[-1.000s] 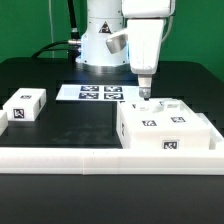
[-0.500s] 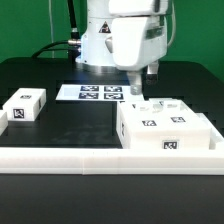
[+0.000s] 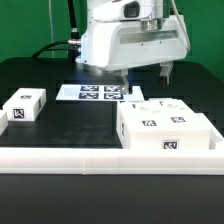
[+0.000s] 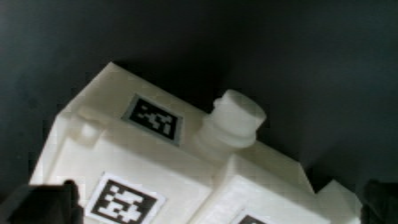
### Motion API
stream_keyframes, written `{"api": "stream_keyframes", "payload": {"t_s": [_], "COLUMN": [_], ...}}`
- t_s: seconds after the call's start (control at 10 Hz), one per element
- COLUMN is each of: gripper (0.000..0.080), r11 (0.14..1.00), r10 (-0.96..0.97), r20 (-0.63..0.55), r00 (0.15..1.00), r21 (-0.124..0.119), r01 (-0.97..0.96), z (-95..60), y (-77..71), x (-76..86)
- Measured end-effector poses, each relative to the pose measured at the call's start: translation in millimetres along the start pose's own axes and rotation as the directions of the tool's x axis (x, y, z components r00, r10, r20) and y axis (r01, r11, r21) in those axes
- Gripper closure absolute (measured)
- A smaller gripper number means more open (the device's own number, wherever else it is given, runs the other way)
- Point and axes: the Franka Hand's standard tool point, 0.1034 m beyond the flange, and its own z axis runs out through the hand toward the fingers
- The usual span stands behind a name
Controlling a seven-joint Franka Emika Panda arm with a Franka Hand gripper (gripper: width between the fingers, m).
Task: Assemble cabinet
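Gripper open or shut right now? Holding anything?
Open and empty. The wrist view shows the gripper with its dark fingertips spread far apart and nothing clamped between them, only the cabinet below.

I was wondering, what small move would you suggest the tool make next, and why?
Probably lower the tool straight down. It hangs open and empty above the cabinet, and the wrist view shows the cabinet right beneath it, not yet gripped.

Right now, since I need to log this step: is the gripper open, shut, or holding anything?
Gripper: open, fingers spread wide over the cabinet, holding nothing.
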Motion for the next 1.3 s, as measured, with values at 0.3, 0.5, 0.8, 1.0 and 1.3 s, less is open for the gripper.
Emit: {"api": "stream_keyframes", "payload": {"t_s": [0.3, 0.5, 0.8, 1.0, 1.3], "gripper": [0.0002, 0.0002, 0.0002, 0.0002, 0.0002], "r11": [0.965, 0.917, 0.853, 0.862, 0.883], "r10": [0.260, 0.398, 0.522, 0.506, 0.468], "r20": [0.009, -0.007, -0.024, -0.023, -0.065], "r00": [0.965, 0.917, 0.852, 0.862, 0.881], "r21": [0.009, -0.002, 0.005, 0.004, -0.006], "r01": [-0.260, -0.398, -0.522, -0.506, -0.470], "z": [3.2, 10.5, 15.0, 15.6, 35.1], "y": [-13.0, -17.7, -13.6, -13.2, -13.8], "x": [-0.1, -5.3, -8.2, -8.9, -19.0]}}
